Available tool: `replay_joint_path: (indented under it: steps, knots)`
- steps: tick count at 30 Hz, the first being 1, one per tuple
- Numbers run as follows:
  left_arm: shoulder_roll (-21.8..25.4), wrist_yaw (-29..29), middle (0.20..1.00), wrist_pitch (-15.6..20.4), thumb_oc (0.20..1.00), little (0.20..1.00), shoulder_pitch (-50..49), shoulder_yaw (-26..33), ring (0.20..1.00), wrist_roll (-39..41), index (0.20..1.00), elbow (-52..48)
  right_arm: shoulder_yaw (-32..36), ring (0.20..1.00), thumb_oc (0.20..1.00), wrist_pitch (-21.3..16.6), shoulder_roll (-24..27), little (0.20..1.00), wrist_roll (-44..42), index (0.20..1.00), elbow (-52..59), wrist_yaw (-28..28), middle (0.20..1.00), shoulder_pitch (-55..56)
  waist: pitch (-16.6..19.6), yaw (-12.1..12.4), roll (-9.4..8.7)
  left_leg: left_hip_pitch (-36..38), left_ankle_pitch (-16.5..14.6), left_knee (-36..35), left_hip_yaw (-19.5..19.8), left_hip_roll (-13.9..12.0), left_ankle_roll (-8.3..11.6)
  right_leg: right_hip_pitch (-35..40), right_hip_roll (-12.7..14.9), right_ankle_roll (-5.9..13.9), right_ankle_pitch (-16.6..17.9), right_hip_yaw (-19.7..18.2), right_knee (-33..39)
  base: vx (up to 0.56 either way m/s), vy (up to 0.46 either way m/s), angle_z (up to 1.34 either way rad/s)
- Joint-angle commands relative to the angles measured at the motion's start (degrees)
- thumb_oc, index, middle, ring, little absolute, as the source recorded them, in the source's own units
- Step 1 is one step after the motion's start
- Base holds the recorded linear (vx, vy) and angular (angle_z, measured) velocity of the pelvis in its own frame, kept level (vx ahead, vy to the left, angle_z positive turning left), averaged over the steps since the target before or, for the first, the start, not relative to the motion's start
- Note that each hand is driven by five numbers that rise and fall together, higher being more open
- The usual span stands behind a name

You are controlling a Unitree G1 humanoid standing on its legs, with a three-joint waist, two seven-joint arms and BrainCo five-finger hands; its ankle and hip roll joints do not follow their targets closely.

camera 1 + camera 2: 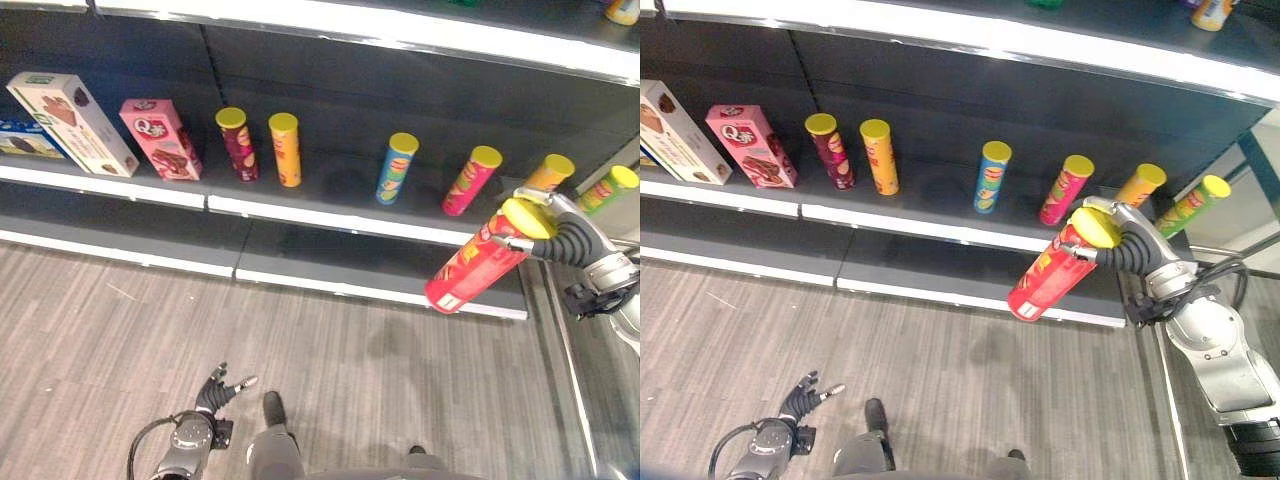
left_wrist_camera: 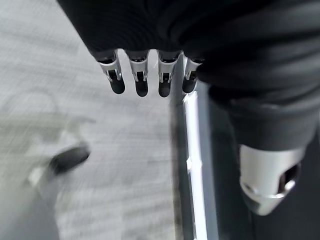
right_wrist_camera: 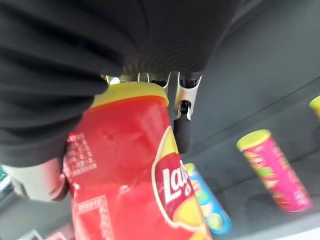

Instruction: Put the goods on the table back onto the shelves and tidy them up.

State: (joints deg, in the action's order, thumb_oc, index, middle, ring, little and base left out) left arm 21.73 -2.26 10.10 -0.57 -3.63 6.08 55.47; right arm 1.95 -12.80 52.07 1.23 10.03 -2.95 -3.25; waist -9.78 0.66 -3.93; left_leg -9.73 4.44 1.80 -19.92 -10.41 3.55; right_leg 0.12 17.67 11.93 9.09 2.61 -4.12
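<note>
One red can [image 1: 478,262] gripped in right robot hand [image 1: 568,238].

R hand [image 1: 560,235] raised far right, fingers curled in a grip. L hand [image 1: 218,389] hangs low near left, fingers relaxed.

You have bright, even light from overhead; it glares off the white front edge of the dark shelf [image 1: 330,222], while the shelf's dark back panel stays dim. Under the left hand's fingers [image 2: 139,80] the grey wood-grain floor [image 2: 75,100] smears with motion blur. Pressed against the right hand's fingers [image 3: 182,127], the red crisp tube with a yellow lid [image 3: 135,165] looks soft, too close for focus.
</note>
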Motion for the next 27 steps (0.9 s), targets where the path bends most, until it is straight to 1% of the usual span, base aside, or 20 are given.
replay_joint_path:
  steps: [1,2,3,4,5,6,8,9,11,12,13,16,17,19,20,22,23,24,25,27]
  knots:
    - [1.20,0.22,1.000,0.31,1.000,1.000,0.75,0.71,1.000,-0.21,1.000,0.41,1.99,0.200,0.200,-1.29,4.73,0.200,-0.90,0.200,1.90,2.46,0.200,-7.73,-0.06,0.09,0.43,4.25,-2.98,1.77,0.88,-7.95,8.78,-2.31,-0.34,3.07,-2.87,1.49,3.63,0.00,0.337,-0.44]
    - [1.18,0.35,1.000,0.02,1.000,1.000,0.40,0.87,1.000,-0.44,1.000,1.67,0.38,0.200,0.200,-1.58,5.43,0.200,-1.78,0.200,1.59,2.02,0.200,-10.08,-0.54,0.38,-0.57,5.46,-3.91,0.67,-0.72,-5.79,7.18,-2.19,-4.10,3.07,-6.21,2.93,3.28,-0.01,0.369,-0.24]
    - [1.01,0.40,1.000,-0.07,1.000,1.000,0.47,0.86,1.000,-0.34,1.000,2.53,-0.85,0.200,0.200,-1.89,6.35,0.200,-2.64,0.200,1.21,1.75,0.200,-11.50,-0.77,0.36,-1.16,6.07,-4.31,-0.37,-1.68,-4.10,6.26,-2.83,-6.45,3.07,-7.96,3.49,2.59,0.04,0.601,-0.21]
    - [0.33,0.59,1.000,-0.36,1.000,1.000,0.70,0.99,1.000,-0.27,1.000,3.60,-2.32,0.200,0.200,-1.91,7.20,0.200,-3.70,0.200,0.56,1.33,0.200,-13.46,-1.37,0.17,-1.69,7.78,-5.33,-2.04,-2.62,-0.88,4.67,-4.36,-11.20,2.82,-10.37,3.53,1.78,0.03,0.373,-0.26]
    - [0.30,0.59,1.000,-0.35,1.000,1.000,0.73,1.08,1.000,-0.27,1.000,3.62,-2.50,0.200,0.200,-1.93,7.22,0.200,-3.71,0.200,0.45,1.34,0.200,-13.70,-1.31,0.17,-1.70,7.68,-5.16,-2.13,-2.72,-0.86,4.64,-4.57,-11.20,2.80,-10.27,3.41,1.74,0.14,0.421,-0.40]
    - [-0.63,0.70,1.000,-0.67,1.000,1.000,1.29,0.72,1.000,-0.03,1.000,4.45,-3.76,0.200,0.200,-1.81,7.54,0.200,-4.04,0.200,0.05,0.99,0.200,-14.90,-2.44,-0.16,-1.48,9.45,-6.77,-2.37,-2.29,1.68,3.53,-6.63,-15.84,1.73,-11.14,2.37,1.27,0.13,0.266,-0.26]
    - [-1.48,0.74,1.000,-0.86,1.000,1.000,2.39,0.18,1.000,0.19,1.000,4.59,-4.75,0.200,0.200,-1.82,7.84,0.200,-4.18,0.200,-0.26,1.29,0.200,-16.36,-3.15,-0.09,-1.44,10.00,-7.90,-2.22,-1.74,4.01,2.48,-8.62,-18.76,0.24,-11.02,3.85,0.75,0.16,0.210,-0.14]
    - [-2.11,1.09,1.000,-0.86,1.000,1.000,2.82,-0.41,1.000,0.04,1.000,4.26,-4.12,0.200,0.200,-1.90,8.26,0.200,-4.01,0.200,0.23,1.37,0.200,-15.82,-3.08,-0.32,-1.39,10.25,-8.84,-1.54,-1.20,4.85,2.17,-8.13,-18.99,-0.65,-11.67,5.28,0.74,0.20,0.044,0.00]
    - [-2.83,1.12,1.000,-0.69,1.000,1.000,3.44,-0.94,1.000,-0.37,1.000,4.23,-3.44,0.200,0.200,-1.78,8.43,0.200,-3.84,0.200,0.59,1.42,0.200,-14.97,-3.17,-0.17,-1.46,10.95,-11.31,0.98,-0.15,5.35,2.19,-8.33,-18.92,-1.02,-12.28,5.91,-0.29,0.21,0.004,0.18]
    - [-2.85,1.11,1.000,-0.70,1.000,1.000,3.46,-0.98,1.000,-0.37,1.000,4.23,-3.34,0.200,0.200,-1.77,8.45,0.200,-3.84,0.200,0.63,1.41,0.200,-14.88,-3.24,-0.20,-1.41,10.82,-11.56,1.36,-0.05,5.26,2.20,-8.32,-18.92,-1.02,-12.40,6.00,-0.43,0.28,-0.029,0.38]
    - [-3.59,1.18,1.000,-0.55,1.000,1.000,3.36,-1.51,1.000,0.05,1.000,2.89,-3.10,0.200,0.200,-1.51,8.94,0.200,-3.15,0.200,0.73,1.68,0.200,-14.32,-3.36,-0.14,-1.14,10.95,-14.26,7.90,0.44,4.54,2.64,-6.52,-18.19,-1.69,-13.13,7.40,-0.83,0.27,-0.044,0.33]
    - [-4.04,1.28,1.000,-0.43,1.000,1.000,2.83,-2.85,1.000,-0.24,1.000,0.58,-3.05,0.200,0.200,-1.24,9.18,0.200,-3.60,0.200,0.96,1.69,0.200,-14.32,-4.42,0.75,-0.50,6.05,-12.49,22.69,2.96,2.30,3.39,-3.52,-17.91,-3.51,-14.21,8.37,0.17,0.23,-0.022,0.39]
    - [-4.18,1.10,1.000,-0.38,1.000,1.000,2.91,-2.78,1.000,0.35,1.000,0.28,-3.22,0.200,0.200,-1.16,9.35,0.200,-3.78,0.200,0.75,1.78,0.200,-14.49,-4.66,1.36,-0.36,4.53,-10.55,24.72,3.36,1.79,3.74,-2.09,-17.67,-3.87,-14.83,8.63,0.73,0.10,0.009,0.30]
    - [-4.27,1.10,1.000,-0.45,1.000,1.000,2.93,-2.74,1.000,0.99,1.000,-0.02,-3.09,0.200,0.200,-0.91,9.57,0.200,-3.73,0.200,0.56,1.86,0.200,-14.39,-4.83,1.60,-0.17,3.34,-9.52,25.47,3.89,0.93,3.97,-0.92,-17.54,-3.91,-15.23,8.80,1.36,0.13,0.047,0.05]
    - [-4.39,1.25,1.000,-0.60,1.000,1.000,2.88,-2.90,1.000,1.23,1.000,-0.22,-2.97,0.200,0.200,-0.83,9.37,0.200,-3.64,0.200,0.59,1.86,0.200,-14.16,-4.89,1.85,-0.12,2.31,-8.98,25.33,4.27,0.23,4.01,-0.02,-17.32,-3.96,-15.61,8.96,1.89,0.19,0.121,0.02]
    - [-4.30,1.29,1.000,-0.50,1.000,1.000,2.67,-2.95,1.000,1.31,1.000,-0.24,-2.97,0.200,0.200,-1.00,9.13,0.200,-3.53,0.200,0.98,1.97,0.200,-14.27,-4.43,2.27,-0.17,1.81,-9.35,20.21,4.90,-1.37,4.07,1.01,-16.15,-3.22,-16.58,9.01,2.62,0.24,0.242,-0.02]
    - [-4.35,1.06,1.000,-0.45,1.000,1.000,2.47,-3.09,1.000,1.36,1.000,-0.25,-3.05,0.200,0.200,-1.07,9.18,0.200,-3.02,0.200,0.91,2.32,0.200,-14.45,-3.91,2.75,0.24,0.97,-7.65,13.92,6.36,-3.27,5.49,1.42,-15.00,-2.47,-17.32,8.91,2.94,0.21,0.243,-0.15]
    - [-4.37,1.05,1.000,-0.45,1.000,1.000,2.44,-3.11,1.000,1.37,1.000,-0.26,-3.06,0.200,0.200,-1.08,9.20,0.200,-3.01,0.200,0.91,2.32,0.200,-14.42,-3.86,2.70,0.19,1.15,-7.45,13.53,6.36,-3.15,5.54,1.44,-14.94,-2.48,-17.37,8.96,2.94,0.30,0.388,-0.27]
    - [-4.45,0.73,1.000,-0.24,1.000,1.000,2.44,-3.65,1.000,1.27,1.000,0.10,-3.34,0.200,0.200,-1.35,9.43,0.200,-2.52,0.200,-0.01,3.37,0.200,-14.97,-3.28,3.36,1.23,-0.96,-1.61,5.60,9.00,-5.66,8.12,2.84,-14.13,-1.54,-18.64,8.65,3.81,0.26,0.316,-0.19]
    - [-4.45,0.66,1.000,-0.14,1.000,1.000,2.38,-3.90,1.000,1.26,1.000,0.15,-3.64,0.200,0.200,-1.51,9.29,0.200,-2.29,0.200,-0.32,3.68,0.200,-15.30,-3.01,3.60,1.51,-1.67,-0.33,2.78,10.01,-6.47,9.05,3.64,-13.56,-1.14,-19.13,8.08,4.16,0.26,0.330,-0.18]
